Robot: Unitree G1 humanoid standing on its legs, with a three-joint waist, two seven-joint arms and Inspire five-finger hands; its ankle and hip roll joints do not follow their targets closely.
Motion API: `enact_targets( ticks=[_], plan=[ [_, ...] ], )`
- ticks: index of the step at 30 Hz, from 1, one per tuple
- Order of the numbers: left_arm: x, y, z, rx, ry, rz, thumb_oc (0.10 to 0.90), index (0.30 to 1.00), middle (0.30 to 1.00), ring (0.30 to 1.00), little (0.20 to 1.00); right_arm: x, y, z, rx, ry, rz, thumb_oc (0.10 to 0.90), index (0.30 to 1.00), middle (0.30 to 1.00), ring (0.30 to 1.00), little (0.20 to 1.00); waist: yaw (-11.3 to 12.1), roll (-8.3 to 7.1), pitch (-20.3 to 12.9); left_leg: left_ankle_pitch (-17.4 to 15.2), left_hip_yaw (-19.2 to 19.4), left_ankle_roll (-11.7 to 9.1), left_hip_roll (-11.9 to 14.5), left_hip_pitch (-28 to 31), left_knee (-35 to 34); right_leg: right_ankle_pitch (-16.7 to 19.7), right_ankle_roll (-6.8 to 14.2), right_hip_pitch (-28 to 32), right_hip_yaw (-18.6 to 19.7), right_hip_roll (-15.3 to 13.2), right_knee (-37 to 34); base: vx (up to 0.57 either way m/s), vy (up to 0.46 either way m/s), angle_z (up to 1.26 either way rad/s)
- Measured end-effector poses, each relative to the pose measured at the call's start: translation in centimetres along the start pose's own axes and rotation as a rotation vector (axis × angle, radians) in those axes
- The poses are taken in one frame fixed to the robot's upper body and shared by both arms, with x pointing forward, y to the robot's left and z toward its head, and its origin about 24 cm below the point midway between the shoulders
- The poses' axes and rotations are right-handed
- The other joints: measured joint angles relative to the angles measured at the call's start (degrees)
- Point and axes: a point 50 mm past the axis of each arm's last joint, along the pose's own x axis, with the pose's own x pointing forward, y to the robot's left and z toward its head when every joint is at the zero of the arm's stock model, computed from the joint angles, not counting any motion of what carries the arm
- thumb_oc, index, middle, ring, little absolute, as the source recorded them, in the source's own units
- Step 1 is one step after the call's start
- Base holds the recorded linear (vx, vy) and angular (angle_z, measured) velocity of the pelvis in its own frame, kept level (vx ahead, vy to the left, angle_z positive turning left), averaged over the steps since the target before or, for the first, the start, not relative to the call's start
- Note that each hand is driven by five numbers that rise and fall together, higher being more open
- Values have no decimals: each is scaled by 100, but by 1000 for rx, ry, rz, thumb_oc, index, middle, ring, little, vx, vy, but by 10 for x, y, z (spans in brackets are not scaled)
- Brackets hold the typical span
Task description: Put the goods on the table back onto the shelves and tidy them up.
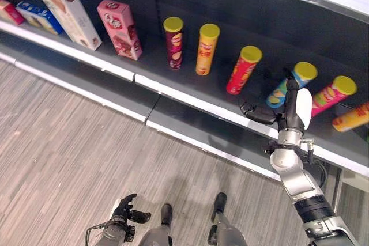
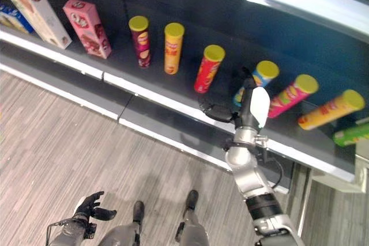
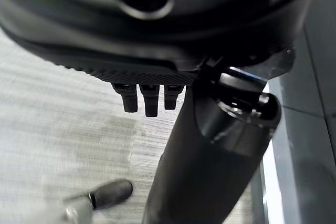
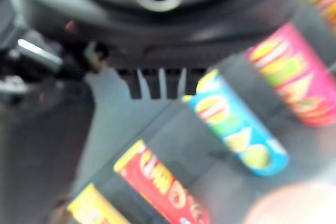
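Left eye view: a dark shelf [image 1: 190,87] carries upright yellow-lidded cans in a row, with boxes [image 1: 120,29] further left. The right hand [image 1: 288,113] is raised just in front of the blue can [image 1: 293,83], fingers straight and apart, holding nothing. The left hand [image 1: 124,208] hangs low over the floor, fingers loosely spread.

Right wrist view: the blue can [image 4: 236,129] stands between a red can [image 4: 160,182] and a pink can [image 4: 289,74], beyond the fingers.

Your backdrop: shop shelving over wood-look floor.
You see grey plank floor [image 1: 69,142] below a dark shelf [image 1: 190,87] with pale front edge and dark back panel [image 1: 242,10].
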Motion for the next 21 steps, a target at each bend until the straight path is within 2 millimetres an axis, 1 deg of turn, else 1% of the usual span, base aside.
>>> enact_targets(
  ticks=[1, 2, 3, 4, 5, 6, 7, 8, 9, 10, 11, 12, 13, 14, 15, 16, 17, 18, 20, 21],
  plan=[
    [0, 6, -4, 12, 17, 15, 800, 900, 900, 900, 900, -4, 2, -4, 6, 12, 51, 800, 900, 900, 900, 900, -137, -62, -10, -19, 178, 77, 10, 69, 8, 67, 112, -11, -69, -16, -46, -48, 41, -108],
    [0, 11, -6, 16, 22, 28, 800, 900, 900, 900, 900, -7, 1, -14, -3, 50, 75, 800, 900, 900, 900, 900, -210, -95, -41, -17, 302, 118, 36, 152, -20, -204, 298, 32, -377, -43, 50, -89, 20, -95],
    [0, 16, -6, 0, 19, 45, 800, 900, 900, 900, 900, -9, -1, -25, -19, 93, 108, 800, 900, 900, 900, 900, -176, -52, -67, -11, 614, 133, 199, 270, -63, -566, -27, 50, -838, -50, 369, -49, 10, -113],
    [0, 20, -7, 5, 17, 53, 800, 900, 900, 900, 900, -8, -4, -31, -27, 117, 132, 800, 900, 900, 900, 900, -76, 39, -107, 4, 873, 110, 367, 337, -88, -737, -70, 56, -1158, -80, 633, -72, -13, -134],
    [-1, 23, -10, 14, 22, 59, 800, 900, 900, 900, 900, -7, -7, -32, -22, 119, 145, 800, 900, 900, 900, 900, -9, 98, -123, 8, 1089, 107, 508, 374, -80, -807, 13, 97, -1392, -203, 836, -59, -41, -138],
    [-2, 26, -15, 18, 38, 67, 800, 900, 900, 900, 900, -4, -11, -30, -12, 106, 162, 800, 900, 900, 900, 900, 30, 158, -130, 14, 1342, 98, 669, 450, -67, -909, 139, 256, -1688, -437, 1013, -108, -81, -145],
    [-4, 30, -22, 22, 59, 75, 800, 900, 900, 900, 900, 0, -20, -25, -15, 63, 184, 800, 900, 900, 900, 900, 50, 197, -167, 35, 1596, 66, 852, 508, 15, -1051, 311, 521, -1888, -956, 1229, -97, -185, -122],
    [-5, 32, -25, 25, 66, 78, 800, 900, 900, 900, 900, 2, -24, -21, -19, 41, 188, 800, 900, 900, 900, 900, 30, 186, -190, 88, 1607, -16, 897, 532, 21, -1057, 319, 664, -1944, -1132, 1242, -91, -211, -94],
    [-5, 33, -28, 27, 79, 82, 800, 900, 900, 900, 900, 4, -27, -17, -21, 17, 194, 800, 900, 900, 900, 900, 13, 174, -233, 124, 1624, -73, 945, 552, 17, -1016, 267, 811, -1947, -1283, 1169, -106, -254, -64],
    [-6, 35, -32, 24, 94, 85, 800, 900, 900, 900, 900, 4, -32, -12, -20, -8, 204, 800, 900, 900, 900, 900, 49, 105, -290, 171, 1746, -159, 1012, 599, 53, -872, 91, 906, -1995, -1395, 1124, -78, -191, -85],
    [-8, 40, -39, 19, 112, 97, 800, 900, 900, 900, 900, 3, -33, -7, -10, -32, 215, 800, 900, 900, 900, 900, 86, 21, -371, 199, 1879, -246, 1067, 614, 166, -444, -271, 950, -2045, -1291, 943, -47, -301, -148],
    [-12, 38, -48, -2, 140, 85, 800, 900, 900, 900, 900, 7, -37, -3, -10, -56, 206, 800, 900, 900, 900, 900, 147, -1, -406, 11, 1940, -385, 1548, 273, 1000, -615, -381, 1038, -2085, -869, 435, 2, -341, -139],
    [-13, 28, -50, -15, 144, 57, 800, 900, 900, 900, 900, 10, -47, -3, -38, -59, 186, 800, 900, 900, 900, 900, 113, 76, -450, -126, 1907, -561, 1566, 197, 760, -644, -417, 1048, -2037, -750, 292, 17, -295, -116],
    [-13, 13, -48, -38, 141, 19, 800, 900, 900, 900, 900, 15, -64, -4, -85, -57, 149, 800, 900, 900, 900, 900, -6, 213, -526, -5, 1911, -655, 1492, 236, 121, -685, -425, 1020, -1992, -557, 197, 33, -228, -59],
    [-14, -1, -47, -62, 140, -14, 800, 900, 900, 900, 900, 22, -83, -4, -133, -57, 108, 800, 900, 900, 900, 900, -7, 448, -597, 387, 1915, -716, 1515, 216, -150, -787, -385, 1025, -1926, -341, 139, 28, -219, -86],
    [-16, -10, -47, -75, 140, -34, 800, 900, 900, 900, 900, 25, -95, -5, -151, -49, 65, 800, 900, 900, 900, 900, 25, 557, -671, 587, 1879, -899, 1625, 290, -80, -925, -350, 1057, -1762, -160, 48, 39, -311, -79],
    [-15, -13, -46, -80, 138, -43, 800, 900, 900, 900, 900, 24, -103, -8, -157, -39, 30, 800, 900, 900, 900, 900, -100, 576, -717, 670, 1820, -992, 1733, 331, 29, -1020, -302, 1136, -1746, -32, 29, 54, -322, -58],
    [-15, -15, -43, -83, 127, -46, 800, 900, 900, 900, 900, 24, -111, -8, -175, -35, 10, 800, 900, 900, 900, 900, -213, 580, -761, 659, 1878, -973, 1812, 336, 108, -1089, -299, 1145, -1739, 37, 35, 60, -314, -22],
    [-13, -13, -39, -92, 112, -38, 800, 900, 900, 900, 900, 25, -122, -6, -184, -43, -31, 800, 900, 900, 900, 900, -401, 540, -776, 667, 1897, -976, 1990, 387, 163, -1129, -325, 1148, -1632, 219, 21, 53, -316, -29],
    [-11, -13, -36, -92, 111, -38, 800, 900, 900, 900, 900, 26, -130, -2, -183, -59, -66, 800, 900, 900, 900, 900, -539, 522, -784, 670, 1938, -971, 2141, 388, 293, -1166, -375, 1145, -1581, 351, 21, 50, -326, -31]
  ],
)
